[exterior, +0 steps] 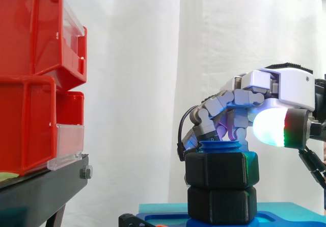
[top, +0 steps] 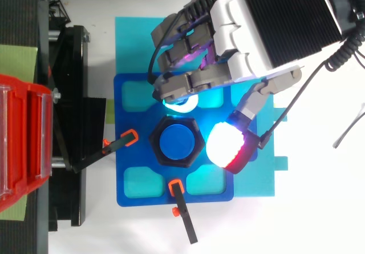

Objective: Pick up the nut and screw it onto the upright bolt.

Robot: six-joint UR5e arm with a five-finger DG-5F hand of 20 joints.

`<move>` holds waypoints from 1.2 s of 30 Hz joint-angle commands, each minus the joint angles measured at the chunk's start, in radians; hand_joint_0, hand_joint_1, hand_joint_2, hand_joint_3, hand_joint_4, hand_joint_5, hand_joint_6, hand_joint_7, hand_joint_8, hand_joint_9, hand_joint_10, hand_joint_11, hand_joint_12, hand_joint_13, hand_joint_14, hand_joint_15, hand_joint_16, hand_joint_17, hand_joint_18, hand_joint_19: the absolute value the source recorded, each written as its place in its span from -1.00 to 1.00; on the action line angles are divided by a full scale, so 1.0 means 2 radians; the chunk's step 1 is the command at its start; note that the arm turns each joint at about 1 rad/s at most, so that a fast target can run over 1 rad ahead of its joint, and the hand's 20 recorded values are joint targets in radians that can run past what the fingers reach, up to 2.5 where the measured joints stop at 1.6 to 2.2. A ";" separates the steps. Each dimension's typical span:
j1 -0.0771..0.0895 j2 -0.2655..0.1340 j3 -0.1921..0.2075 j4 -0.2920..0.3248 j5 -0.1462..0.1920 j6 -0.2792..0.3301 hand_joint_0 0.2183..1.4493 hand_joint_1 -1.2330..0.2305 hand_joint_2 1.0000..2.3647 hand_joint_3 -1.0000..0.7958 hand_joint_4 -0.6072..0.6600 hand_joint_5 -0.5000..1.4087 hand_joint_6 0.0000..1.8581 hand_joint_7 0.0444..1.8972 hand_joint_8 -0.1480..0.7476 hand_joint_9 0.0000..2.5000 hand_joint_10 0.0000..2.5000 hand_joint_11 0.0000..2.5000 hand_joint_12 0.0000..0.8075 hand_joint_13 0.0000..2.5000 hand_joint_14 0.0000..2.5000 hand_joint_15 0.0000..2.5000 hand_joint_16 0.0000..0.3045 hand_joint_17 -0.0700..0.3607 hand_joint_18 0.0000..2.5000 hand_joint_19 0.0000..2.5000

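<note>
Nut is on the upright blue bolt, centre of the blue plate. The bolt top pokes out just above it in the side view. It sits on a second black hex block of the same shape, the two touching.

Hand is over the plate's far-right corner with its fingers curled down. One cyan-glowing fingertip is right at the nut's far edge. The thumb pad (white with a red-green band) hangs just beside the nut on the right and higher than its top face in the side view. So the hand is curled but not closed round the nut, nothing held.

The plate lies on a cyan base on the white table. Red bins on a black stand are at the table's left edge.
</note>
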 commanded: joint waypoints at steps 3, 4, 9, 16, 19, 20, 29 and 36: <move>-0.002 -0.001 0.000 0.002 -0.002 0.000 -0.48 0.42 -1.00 -0.44 0.16 -0.40 -0.46 0.53 -0.12 0.22 -1.00 -0.92 -0.60 -0.18 -1.00 -0.99 -0.90 -0.51 -0.41 -0.84; -0.003 0.000 0.000 0.004 -0.002 0.000 -0.49 0.43 -1.00 -0.44 0.18 -0.41 -0.46 0.50 -0.11 0.21 -1.00 -0.91 -0.59 -0.19 -1.00 -0.98 -0.89 -0.50 -0.42 -0.84; -0.004 0.000 0.001 0.009 -0.005 0.000 -0.51 0.49 -1.00 -0.44 0.35 -0.50 -0.46 0.12 -0.13 0.01 -1.00 -0.95 -0.50 -0.34 -1.00 -1.00 -0.84 -0.41 -0.56 -0.85; -0.005 0.000 0.003 0.014 -0.009 0.000 -0.54 0.52 -1.00 -0.44 0.32 -0.56 -0.46 -0.21 -0.17 -0.14 -1.00 -1.00 -0.44 -0.44 -1.00 -1.00 -0.80 -0.36 -0.64 -0.88; -0.003 0.000 0.003 0.014 -0.009 0.000 -0.54 0.53 -1.00 -0.44 0.32 -0.57 -0.46 -0.27 -0.19 -0.19 -1.00 -1.00 -0.43 -0.46 -1.00 -1.00 -0.79 -0.35 -0.67 -0.90; -0.002 0.000 0.003 0.014 -0.009 0.000 -0.54 0.53 -1.00 -0.44 0.31 -0.57 -0.46 -0.28 -0.18 -0.20 -1.00 -1.00 -0.43 -0.47 -1.00 -1.00 -0.79 -0.35 -0.68 -0.91; 0.010 -0.001 0.002 0.005 0.014 0.000 -0.55 0.58 -1.00 -0.44 0.30 -0.59 -0.46 -0.35 -0.20 -0.36 -1.00 -1.00 -0.36 -0.61 -1.00 -1.00 -0.79 -0.34 -0.85 -1.00; 0.016 -0.001 0.002 -0.005 0.017 -0.001 -0.55 0.60 -1.00 -0.44 0.30 -0.58 -0.46 -0.29 -0.18 -0.40 -1.00 -1.00 -0.31 -0.64 -1.00 -1.00 -0.79 -0.33 -0.90 -1.00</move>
